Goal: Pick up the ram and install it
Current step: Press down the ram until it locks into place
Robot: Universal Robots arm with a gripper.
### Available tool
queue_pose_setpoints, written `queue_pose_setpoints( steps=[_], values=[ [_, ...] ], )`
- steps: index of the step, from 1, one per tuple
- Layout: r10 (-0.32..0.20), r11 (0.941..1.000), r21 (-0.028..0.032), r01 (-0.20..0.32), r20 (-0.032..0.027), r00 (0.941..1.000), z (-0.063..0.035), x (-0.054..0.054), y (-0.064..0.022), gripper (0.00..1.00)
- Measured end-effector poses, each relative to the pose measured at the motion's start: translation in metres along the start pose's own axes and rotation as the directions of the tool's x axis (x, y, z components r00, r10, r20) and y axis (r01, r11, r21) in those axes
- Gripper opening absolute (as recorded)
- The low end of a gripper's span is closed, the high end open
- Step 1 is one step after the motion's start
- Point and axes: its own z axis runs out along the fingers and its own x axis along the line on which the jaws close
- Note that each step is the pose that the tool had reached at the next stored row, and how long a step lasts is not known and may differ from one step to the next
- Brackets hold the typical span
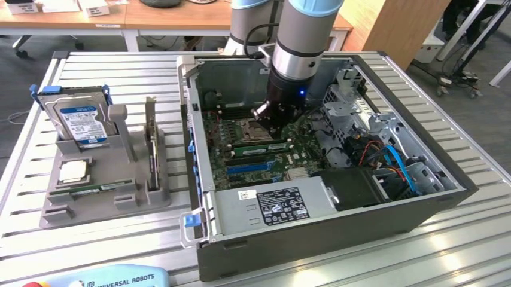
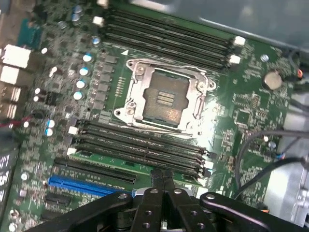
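**Closed pincer above the memory slots; ram on the holder outside the case**

- Gripper (image 1: 270,131): black, on the grey and blue arm, lowered into the open grey metal computer case (image 1: 319,239). In the wrist view the gripper (image 2: 162,180) has its two thin fingers pressed together, with nothing seen between them. The tips sit over the edge of the nearest long black memory slot (image 2: 140,145), just beside the square silver processor socket (image 2: 164,99).
- Green motherboard (image 2: 241,111): two banks of black memory slots, one on each side of the socket. A long blue expansion slot (image 2: 82,186) lies beyond the nearer bank, towards the gripper.
- Ram (image 1: 100,188): long, thin green stick with dark chips, standing on its long edge in the front groove of the grey plastic holder (image 1: 136,203). It is outside the case, on the exterior view's left, well apart from the gripper.
- Same holder: a blue-labelled hard drive (image 1: 80,119) standing upright, a square silver processor chip (image 1: 73,171) lying flat, and a dark expansion card (image 1: 150,131) standing on edge.
- Support: slatted grey metal table (image 1: 447,251) carrying both case and holder
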Motion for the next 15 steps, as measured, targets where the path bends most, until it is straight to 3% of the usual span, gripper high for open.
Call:
queue_pose_setpoints(
  steps=[4, 8, 12, 15],
  values=[
    [0.069, 0.9976, 0.0025, -0.069, 0.0031, 0.9976, 0.0003, 0.0, 0.0, 0.1],
    [0.139, 0.9903, 0.0048, -0.139, 0.0063, 0.9903, 0.0007, 0.0, 0.0, 0.1],
    [0.208, 0.978, 0.0069, -0.208, 0.0097, 0.978, 0.001, 0.0, -0.0001, 0.1],
    [0.261, 0.9654, 0.0083, -0.261, 0.0124, 0.9653, 0.0012, 0.0, -0.0001, 0.1]
  ],
)
